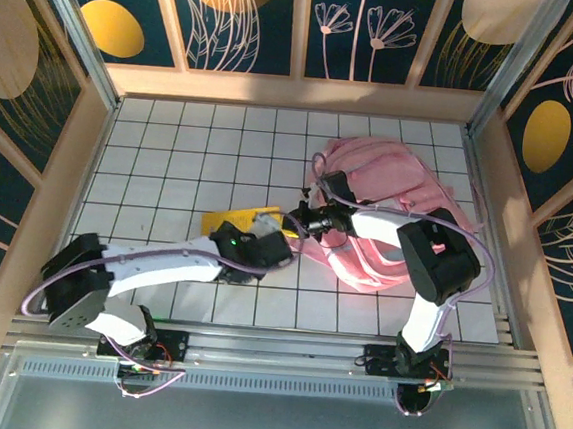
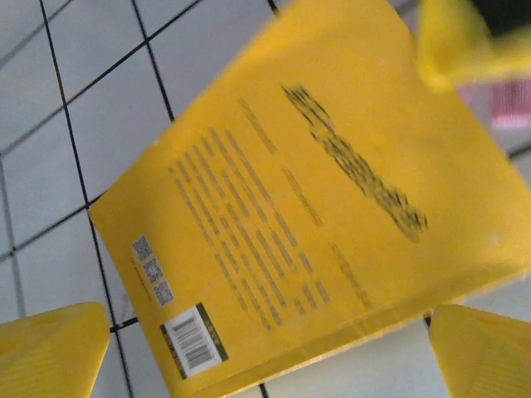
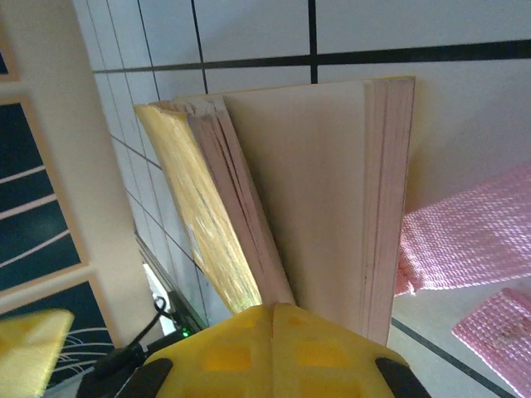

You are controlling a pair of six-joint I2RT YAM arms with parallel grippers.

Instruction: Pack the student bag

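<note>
The desk (image 1: pixel 172 144), a white gridded surface, is walled on its far and side edges. The student bag (image 1: pixel 390 173) lies at the desk's 1 to 2 o'clock corner, its long axis running roughly 11 to 5 o'clock, close to the wall at 3 o'clock. A yellow book (image 1: pixel 241 219) lies mid-desk, long axis 9 to 3 o'clock. From the book, the bag lies toward 2 o'clock and near. The right end effector (image 3: pixel 274 332) is nearer the bag; it is closed, apparently pinching the book's raised edge. The left end effector (image 2: pixel 270 352) hovers over the book's back cover, fingers spread wide, gripping nothing. Free desk lies from 9 to 11 o'clock.
</note>
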